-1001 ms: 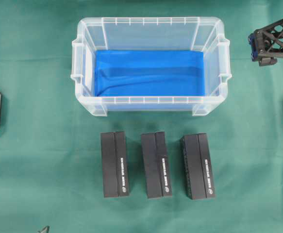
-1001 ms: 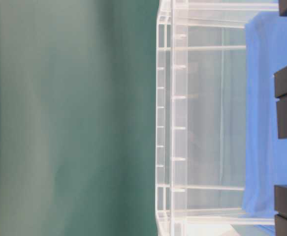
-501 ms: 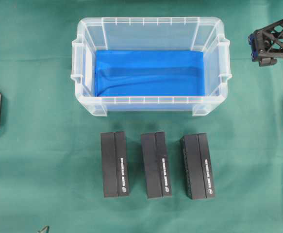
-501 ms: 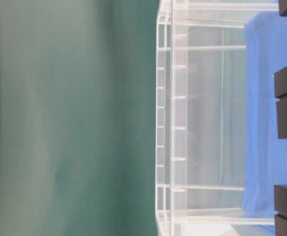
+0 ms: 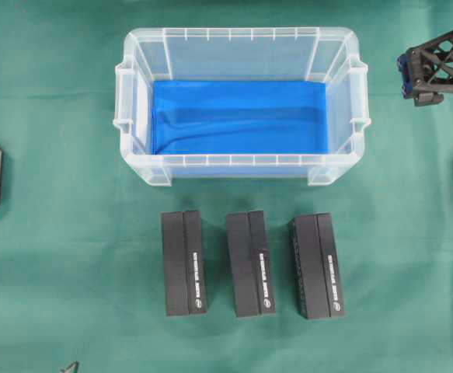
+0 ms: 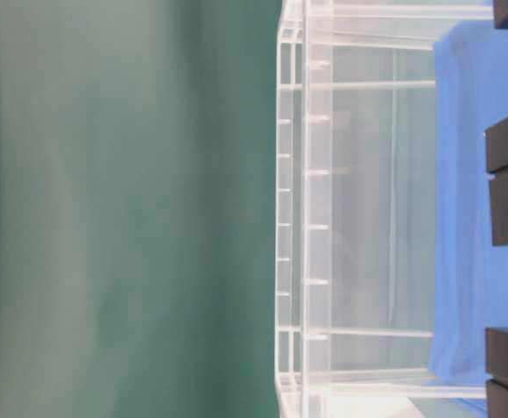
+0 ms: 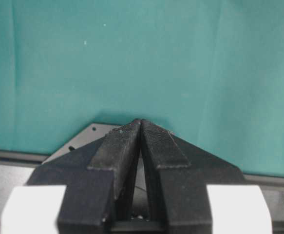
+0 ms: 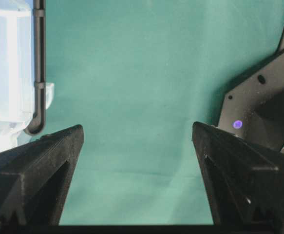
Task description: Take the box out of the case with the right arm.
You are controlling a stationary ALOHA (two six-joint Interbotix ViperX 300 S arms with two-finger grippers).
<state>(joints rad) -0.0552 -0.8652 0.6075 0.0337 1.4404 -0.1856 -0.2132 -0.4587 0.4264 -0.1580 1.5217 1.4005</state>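
three black boxes lie in a row on the green cloth of the table (image 5: 71, 233), nearest the viewer – the left box (image 5: 183, 263), the middle box (image 5: 250, 264) and the right box (image 5: 316, 266), each a long matte slab with a seam down its top and small white print along one side, set apart from one another. just beyond them stands the case (image 5: 242, 163), a clear ribbed plastic bin with a rimmed edge; inside it only the bright blue lining (image 5: 238, 116) shows, slightly creased, with no box in it. farther right, beside the case's far corner, the right gripper (image 8: 138, 141) hangs over bare cloth, its jaws wide apart and holding nothing. the left gripper (image 7: 141, 126) – jaws pressed together.
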